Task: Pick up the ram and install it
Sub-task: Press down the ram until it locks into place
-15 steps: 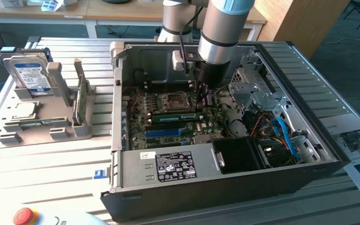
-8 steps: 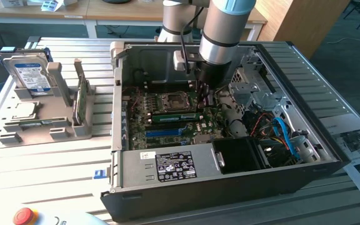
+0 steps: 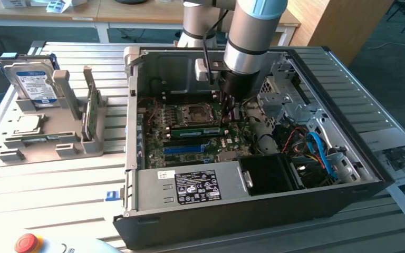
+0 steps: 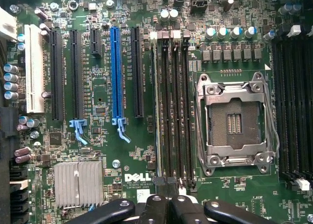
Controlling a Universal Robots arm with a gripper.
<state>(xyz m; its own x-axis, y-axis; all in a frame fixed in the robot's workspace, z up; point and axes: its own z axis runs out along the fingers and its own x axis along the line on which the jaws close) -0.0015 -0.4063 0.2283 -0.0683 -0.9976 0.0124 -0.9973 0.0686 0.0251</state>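
1. We count one open computer case [image 3: 371,158] on the slatted worktop [image 3: 48,190], with one arm reaching down into it.
2. The claw [image 4: 168,204] is pressed together; we see nothing pinched between its fingers [image 4: 151,209] in the wrist view.
3. One ram [image 3: 195,131] stick, green, lies in a slot on the motherboard [image 4: 102,94], just beside the empty CPU socket [image 4: 234,121]. In the wrist view it appears edge-on as a thin strip [image 4: 157,101] between the socket and the blue slot [image 4: 116,72].
4. One blue slot; we count several black slots around it, exact number hard to fix.
5. One grey holder rack [image 3: 48,142] sits outside the case, well apart from the socket, carrying one hard drive [image 3: 34,81] with a blue label and one upright green card [image 3: 90,110].
6. The claw tip is visible below the arm in the exterior view; contact with the ram cannot be made out.
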